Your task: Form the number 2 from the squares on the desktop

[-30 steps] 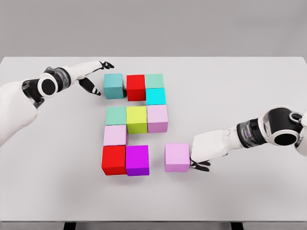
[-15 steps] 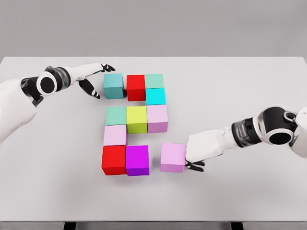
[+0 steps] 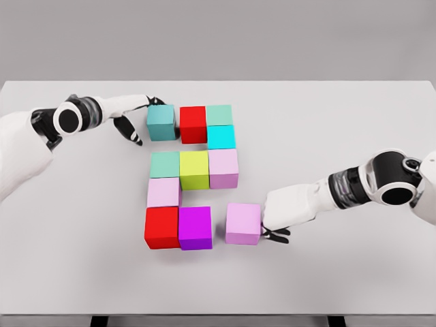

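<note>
Over the last second the loose light-purple cube (image 3: 244, 223) has slid leftward across the tabletop (image 3: 354, 136), pushed by the right hand (image 3: 285, 212), which sits against its right face in the lower middle of the frame; the gap between this cube and the magenta cube (image 3: 195, 228) has narrowed from a wide one to a slim strip, though the two are still apart. The right fingers (image 3: 276, 235) are curled down beside the cube's lower right corner and seem to press against it rather than pinch it. In the upper left of the frame the left hand (image 3: 134, 116) has crept right and now touches the left side of the teal cube (image 3: 161, 122), its fingers (image 3: 131, 133) spread, one along the cube's top edge and others hanging below; a thin gap remains between this cube and the red cube (image 3: 193, 125) to its right. The rest of the figure looks set: top row, cyan cube (image 3: 221, 137), middle row, pale pink cube (image 3: 163, 193) and the lower red cube (image 3: 161, 227). By my judgement the 2 is nearly complete; closing both gaps would finish the top and bottom bars.
</note>
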### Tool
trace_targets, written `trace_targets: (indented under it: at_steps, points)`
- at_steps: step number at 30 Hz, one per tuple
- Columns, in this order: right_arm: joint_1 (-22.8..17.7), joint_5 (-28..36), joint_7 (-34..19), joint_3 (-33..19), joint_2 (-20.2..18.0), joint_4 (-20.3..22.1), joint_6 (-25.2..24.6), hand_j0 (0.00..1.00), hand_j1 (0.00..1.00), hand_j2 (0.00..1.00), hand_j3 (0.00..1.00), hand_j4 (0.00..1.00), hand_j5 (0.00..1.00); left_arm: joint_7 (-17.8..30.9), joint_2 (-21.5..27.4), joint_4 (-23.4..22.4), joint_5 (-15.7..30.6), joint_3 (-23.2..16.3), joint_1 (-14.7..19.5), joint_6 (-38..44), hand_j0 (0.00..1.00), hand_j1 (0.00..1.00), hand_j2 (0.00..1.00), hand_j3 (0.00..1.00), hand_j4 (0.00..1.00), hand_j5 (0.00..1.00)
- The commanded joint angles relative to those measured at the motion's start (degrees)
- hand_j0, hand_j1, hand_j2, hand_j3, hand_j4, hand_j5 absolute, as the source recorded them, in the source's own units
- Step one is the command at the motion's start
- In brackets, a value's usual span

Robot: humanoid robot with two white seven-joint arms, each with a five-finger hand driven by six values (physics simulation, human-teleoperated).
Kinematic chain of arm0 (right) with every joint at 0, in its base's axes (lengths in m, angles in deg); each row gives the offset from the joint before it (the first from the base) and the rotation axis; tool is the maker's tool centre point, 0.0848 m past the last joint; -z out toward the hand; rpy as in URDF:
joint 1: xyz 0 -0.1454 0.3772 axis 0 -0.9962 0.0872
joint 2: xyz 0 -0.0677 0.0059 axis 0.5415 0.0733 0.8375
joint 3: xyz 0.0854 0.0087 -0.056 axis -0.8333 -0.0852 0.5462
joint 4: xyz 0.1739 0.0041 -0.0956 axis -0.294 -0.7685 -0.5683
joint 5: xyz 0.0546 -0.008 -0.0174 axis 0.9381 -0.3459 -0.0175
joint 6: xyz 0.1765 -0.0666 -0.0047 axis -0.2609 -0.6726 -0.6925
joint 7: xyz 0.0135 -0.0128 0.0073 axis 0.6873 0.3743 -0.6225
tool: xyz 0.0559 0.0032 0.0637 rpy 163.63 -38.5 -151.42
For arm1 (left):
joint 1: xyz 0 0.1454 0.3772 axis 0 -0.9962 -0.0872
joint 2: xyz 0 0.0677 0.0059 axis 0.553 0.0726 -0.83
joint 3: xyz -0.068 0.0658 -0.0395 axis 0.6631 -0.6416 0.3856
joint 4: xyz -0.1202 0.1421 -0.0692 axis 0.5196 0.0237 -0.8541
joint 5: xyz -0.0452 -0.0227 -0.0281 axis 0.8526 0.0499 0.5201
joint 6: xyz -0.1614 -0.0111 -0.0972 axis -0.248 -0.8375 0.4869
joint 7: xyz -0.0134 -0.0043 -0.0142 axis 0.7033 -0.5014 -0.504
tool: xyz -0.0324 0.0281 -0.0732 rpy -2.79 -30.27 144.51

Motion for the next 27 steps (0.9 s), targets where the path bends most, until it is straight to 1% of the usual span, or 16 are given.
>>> trace_targets:
  at_steps: [1,8,14,16,23,25,27]
  points:
    - [0.0,0.3,0.0,0.0,-0.2,-0.2,-0.1,0.12,0.12,0.12,0.12,0.12,0.12,0.4,0.0,0.0,0.1,0.0,0.0,-0.5,0.96,0.96,0.96,0.96,0.96,0.96]
    - [0.5,0.2,0.0,-0.1,-0.2,-2.5,-0.1,0.12,0.12,0.12,0.12,0.12,0.12,1.4,0.0,-0.1,0.1,0.0,0.0,-1.3,0.96,0.96,0.96,0.96,0.96,0.96]
    - [0.8,0.1,0.0,-0.2,0.3,-2.5,-0.1,0.12,0.12,0.12,0.12,0.12,0.12,0.7,-0.2,-0.4,-0.4,0.0,0.7,-1.2,0.96,0.96,0.96,0.96,0.96,0.96]
    - [0.9,0.1,0.0,-0.2,0.5,-2.5,-0.1,0.12,0.12,0.12,0.12,0.12,0.12,0.6,-0.6,-1.0,-2.3,0.0,1.1,-1.1,0.96,0.96,0.96,0.96,0.96,0.96]
    - [1.3,-0.5,0.0,-0.1,0.5,-2.6,-0.1,0.12,0.12,0.12,0.12,0.12,0.12,0.6,-0.9,-0.6,-2.6,0.0,1.1,-1.4,0.96,0.96,0.96,0.96,0.96,0.96]
    - [1.7,-0.5,0.0,-0.1,0.5,-3.6,-0.1,0.12,0.12,0.12,0.12,0.12,0.12,0.6,-0.9,-0.5,-2.6,0.0,1.1,-2.7,0.96,0.96,0.96,0.96,0.96,0.96]
    - [1.7,-1.0,0.0,-0.1,0.5,-3.8,-0.1,0.12,0.12,0.12,0.12,0.12,0.12,0.6,-0.9,-0.5,-2.6,0.0,1.1,-2.9,0.96,0.96,0.96,0.96,0.96,0.96]
